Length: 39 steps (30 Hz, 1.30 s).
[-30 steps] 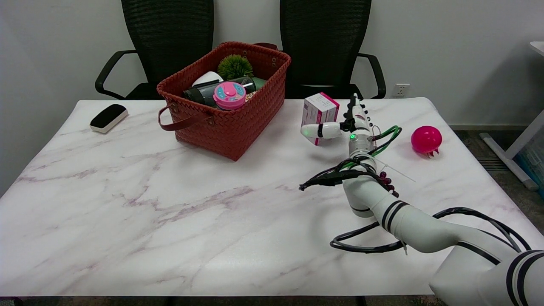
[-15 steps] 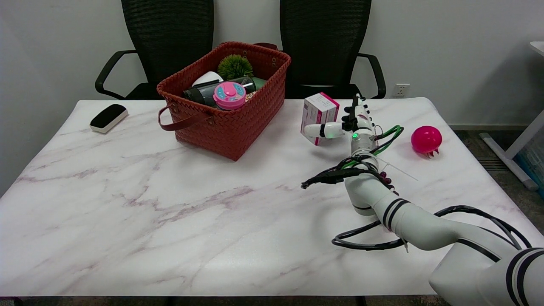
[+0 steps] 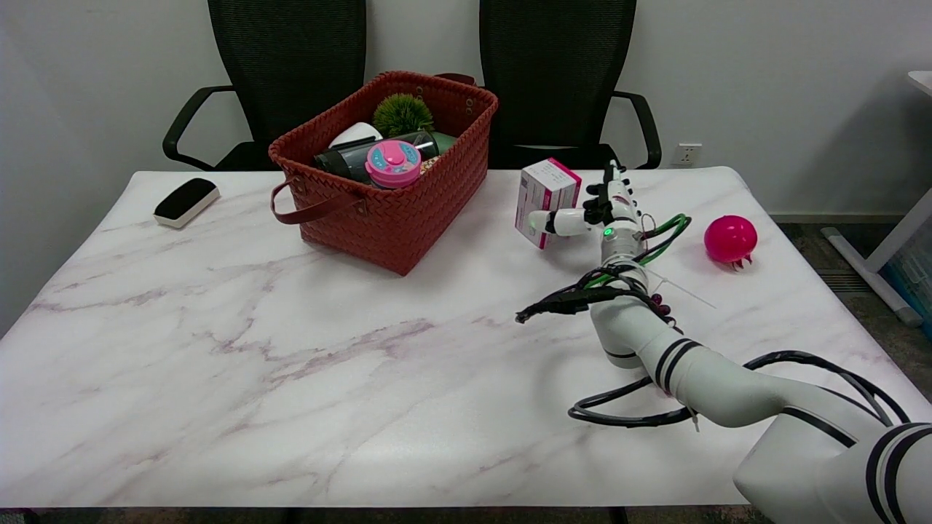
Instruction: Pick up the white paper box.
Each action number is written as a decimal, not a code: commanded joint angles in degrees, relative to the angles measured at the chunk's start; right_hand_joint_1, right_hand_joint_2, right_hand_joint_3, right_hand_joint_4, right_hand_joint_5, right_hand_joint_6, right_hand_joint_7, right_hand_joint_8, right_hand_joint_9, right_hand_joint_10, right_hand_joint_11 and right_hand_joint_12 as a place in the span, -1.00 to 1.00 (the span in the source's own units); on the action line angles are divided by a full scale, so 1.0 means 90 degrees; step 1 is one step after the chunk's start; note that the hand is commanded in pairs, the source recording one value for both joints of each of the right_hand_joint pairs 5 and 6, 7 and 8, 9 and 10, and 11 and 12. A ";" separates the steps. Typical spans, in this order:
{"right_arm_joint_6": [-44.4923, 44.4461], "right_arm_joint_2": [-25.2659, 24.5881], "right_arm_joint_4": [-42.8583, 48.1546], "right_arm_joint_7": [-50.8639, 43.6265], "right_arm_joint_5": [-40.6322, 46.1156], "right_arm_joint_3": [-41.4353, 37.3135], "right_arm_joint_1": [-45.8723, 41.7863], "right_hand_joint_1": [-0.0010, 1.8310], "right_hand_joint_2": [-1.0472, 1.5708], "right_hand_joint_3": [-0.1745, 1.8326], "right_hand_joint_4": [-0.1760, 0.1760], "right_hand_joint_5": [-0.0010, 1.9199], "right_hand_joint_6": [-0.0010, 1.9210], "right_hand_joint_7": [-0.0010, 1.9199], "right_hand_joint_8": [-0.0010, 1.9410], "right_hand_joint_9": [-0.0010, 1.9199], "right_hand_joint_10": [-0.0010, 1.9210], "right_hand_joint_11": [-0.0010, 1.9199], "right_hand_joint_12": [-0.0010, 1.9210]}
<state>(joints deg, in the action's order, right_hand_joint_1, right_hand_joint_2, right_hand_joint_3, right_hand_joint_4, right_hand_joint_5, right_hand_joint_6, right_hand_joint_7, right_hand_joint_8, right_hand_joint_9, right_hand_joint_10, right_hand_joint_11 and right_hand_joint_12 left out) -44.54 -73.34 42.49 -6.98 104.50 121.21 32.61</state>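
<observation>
The right hand (image 3: 591, 212) brackets the white-and-pink paper box (image 3: 546, 200), thumb across its front; whether it grips, I cannot tell.

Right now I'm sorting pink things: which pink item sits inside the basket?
The pink round lid, in the woven red basket; the pink ball lies on the table.

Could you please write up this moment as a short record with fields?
target: white paper box with pink trim, standing on the table right of the basket
right hand: beside the box, thumb across its front, other fingers by its right side; firm grip not clear
basket: red woven, holds several items
other things: pink ball at right, eraser at left
</observation>
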 commanded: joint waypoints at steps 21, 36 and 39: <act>-0.0015 -0.0034 0.0108 0.0110 -0.0037 0.0027 -0.0035 0.30 0.19 -0.11 0.00 -0.45 -0.45 -0.52 -0.53 -0.36 -0.36 -0.27 -0.27; -0.0065 0.0030 0.0338 0.0319 -0.0289 -0.0019 -0.0187 0.29 0.23 -0.10 0.00 -0.32 -0.32 -0.43 -0.43 -0.31 -0.31 -0.21 -0.21; -0.0120 0.0066 0.0445 0.0319 -0.0384 -0.0035 -0.0209 0.29 0.25 -0.12 0.00 -0.24 -0.24 -0.30 -0.31 -0.29 -0.29 -0.21 -0.21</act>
<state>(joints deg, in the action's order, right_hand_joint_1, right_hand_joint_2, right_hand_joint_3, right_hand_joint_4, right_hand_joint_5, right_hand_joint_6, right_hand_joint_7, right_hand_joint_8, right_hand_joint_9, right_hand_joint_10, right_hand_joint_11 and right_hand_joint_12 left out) -44.77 -73.52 43.73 -5.00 103.20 121.39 31.85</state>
